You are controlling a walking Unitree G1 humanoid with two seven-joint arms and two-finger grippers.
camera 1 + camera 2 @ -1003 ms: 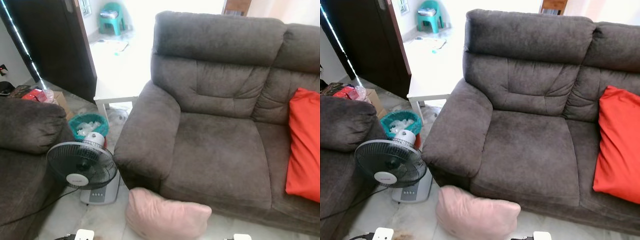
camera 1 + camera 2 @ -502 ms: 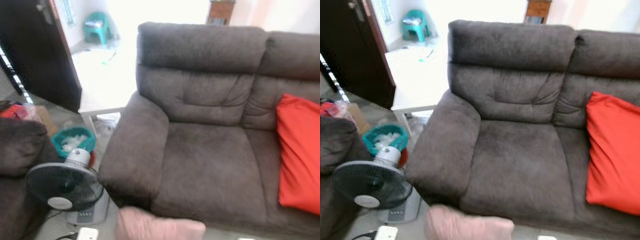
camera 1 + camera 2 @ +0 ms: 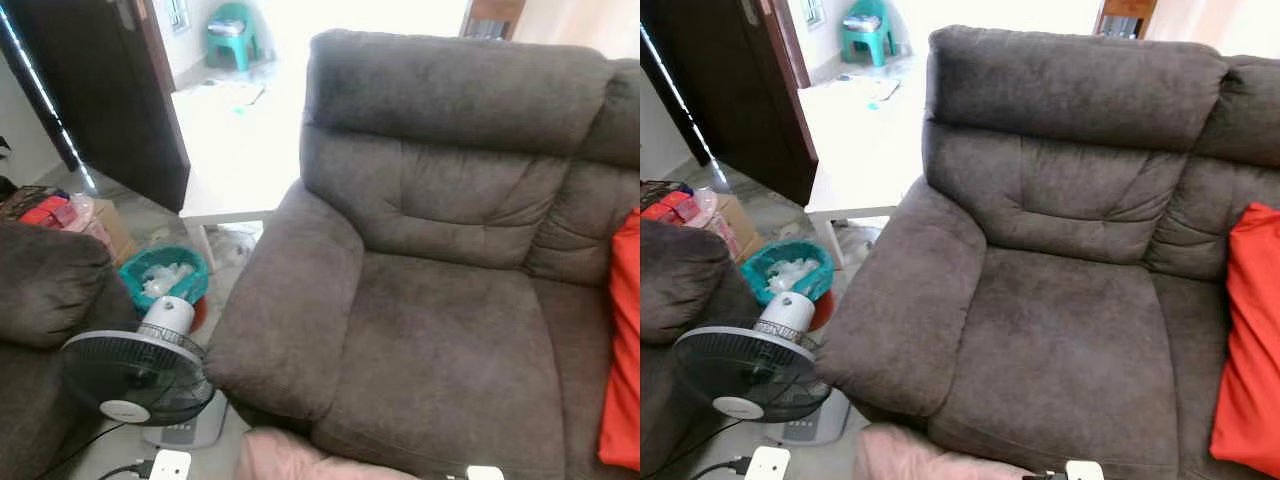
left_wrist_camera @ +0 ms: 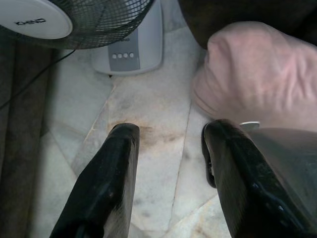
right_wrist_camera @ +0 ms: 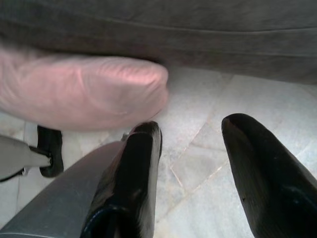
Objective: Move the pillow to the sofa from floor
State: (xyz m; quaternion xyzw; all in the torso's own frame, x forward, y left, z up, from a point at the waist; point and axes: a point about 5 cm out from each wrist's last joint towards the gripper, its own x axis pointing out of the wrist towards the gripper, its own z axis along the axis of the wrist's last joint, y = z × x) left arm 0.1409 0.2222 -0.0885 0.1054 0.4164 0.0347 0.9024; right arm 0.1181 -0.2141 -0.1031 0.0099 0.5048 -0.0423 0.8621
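So the pink pillow (image 4: 252,74) is down on the floor (image 4: 148,148) against the sofa (image 3: 440,330) front; my left hand (image 4: 168,144) and right hand (image 5: 190,144) hang spread and empty beside it, so the lift's left.

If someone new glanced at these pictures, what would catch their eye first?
Most striking is the big dark grey sofa, with a red cushion on its right seat. A pink pillow lies on the floor at its foot, beside a black fan, with both open grippers, left gripper and right gripper, above the tiles.
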